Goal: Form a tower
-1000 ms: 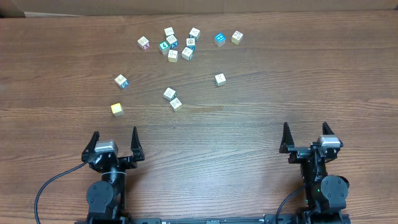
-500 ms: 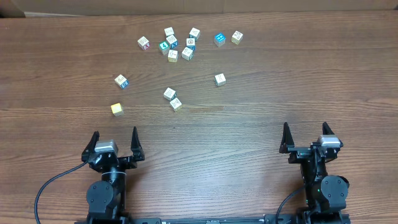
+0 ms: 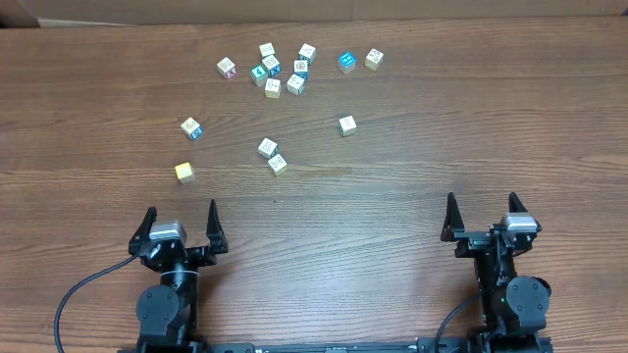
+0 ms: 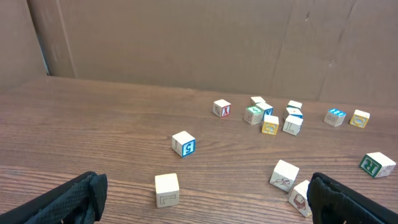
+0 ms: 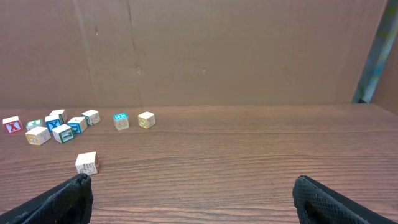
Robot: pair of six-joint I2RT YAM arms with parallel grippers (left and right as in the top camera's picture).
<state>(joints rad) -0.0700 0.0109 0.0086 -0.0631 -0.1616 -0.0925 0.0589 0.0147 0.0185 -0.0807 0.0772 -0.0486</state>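
No tower stood yet: the cubes (image 3: 273, 87) lay loose, mostly clustered near the far edge of the tabletop (image 3: 461, 118). The left gripper (image 3: 180, 218) and right gripper (image 3: 481, 208) sat at the near edge, fingers spread, empty. The task looked unstarted; next, one arm must reach a cube, perhaps the yellow cube (image 3: 184, 172), and pinch it

We have bare surface (image 3: 392, 196) ahead of the right tool (image 3: 482, 202). Ahead of the left tool (image 3: 181, 209), a yellow cube (image 3: 184, 172) and scattered cubes (image 3: 273, 71) stand in the way; a cardboard wall (image 4: 186, 43) closes the far edge.
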